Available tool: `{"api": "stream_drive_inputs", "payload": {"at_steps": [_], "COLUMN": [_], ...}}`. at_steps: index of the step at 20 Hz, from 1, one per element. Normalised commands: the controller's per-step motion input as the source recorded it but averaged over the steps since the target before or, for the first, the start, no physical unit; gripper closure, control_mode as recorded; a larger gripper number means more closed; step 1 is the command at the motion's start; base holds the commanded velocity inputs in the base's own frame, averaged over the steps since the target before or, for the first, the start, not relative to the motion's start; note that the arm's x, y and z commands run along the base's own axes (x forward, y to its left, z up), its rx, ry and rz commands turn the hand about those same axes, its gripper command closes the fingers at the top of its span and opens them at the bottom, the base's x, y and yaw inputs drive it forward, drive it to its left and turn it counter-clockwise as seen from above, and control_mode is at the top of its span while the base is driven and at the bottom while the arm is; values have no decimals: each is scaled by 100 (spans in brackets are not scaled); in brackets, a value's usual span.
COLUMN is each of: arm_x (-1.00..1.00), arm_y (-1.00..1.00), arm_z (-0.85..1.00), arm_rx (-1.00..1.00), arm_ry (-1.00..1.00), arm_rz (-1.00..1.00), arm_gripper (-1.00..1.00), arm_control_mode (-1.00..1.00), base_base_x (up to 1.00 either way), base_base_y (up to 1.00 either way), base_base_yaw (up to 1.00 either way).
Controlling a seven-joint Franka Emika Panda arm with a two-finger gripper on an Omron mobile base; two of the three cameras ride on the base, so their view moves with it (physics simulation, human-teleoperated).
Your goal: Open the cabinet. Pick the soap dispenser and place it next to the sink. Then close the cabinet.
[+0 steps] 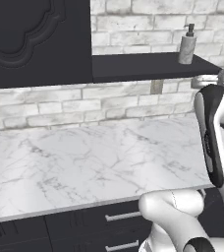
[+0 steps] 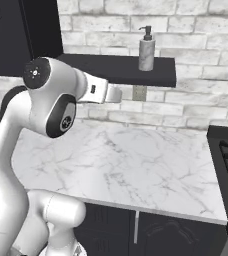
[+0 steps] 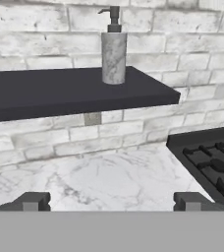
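The soap dispenser stands upright near the right end of the cabinet shelf. The hand view shows the end effector with fingers spread wide and empty, and a stove at right — the left base view shows the carved door, over the marble surface.

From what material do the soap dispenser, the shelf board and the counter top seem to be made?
The soap dispenser looks like light grey stone with faint veins, its pump a darker, plastic-like grey. The shelf board looks like matte black painted wood or laminate, flat and without shine. The counter top looks like polished white marble with grey veins. All are rendered, so these are only appearances.
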Motion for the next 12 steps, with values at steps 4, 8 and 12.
{"api": "stream_drive_inputs", "payload": {"at_steps": [4, 8, 12], "arm_x": [-8, 8, 36], "arm_y": [-44, -27, -1], "arm_z": [28, 22, 18], "arm_rx": [7, 5, 1], "arm_ry": [-6, -3, 0], "arm_rz": [6, 2, 0], "arm_gripper": [-100, -100, -100], "arm_control_mode": [-100, -100, -100], "base_base_x": [0, 0, 0], "base_base_y": [0, 0, 0], "base_base_yaw": [0, 0, 0]}}
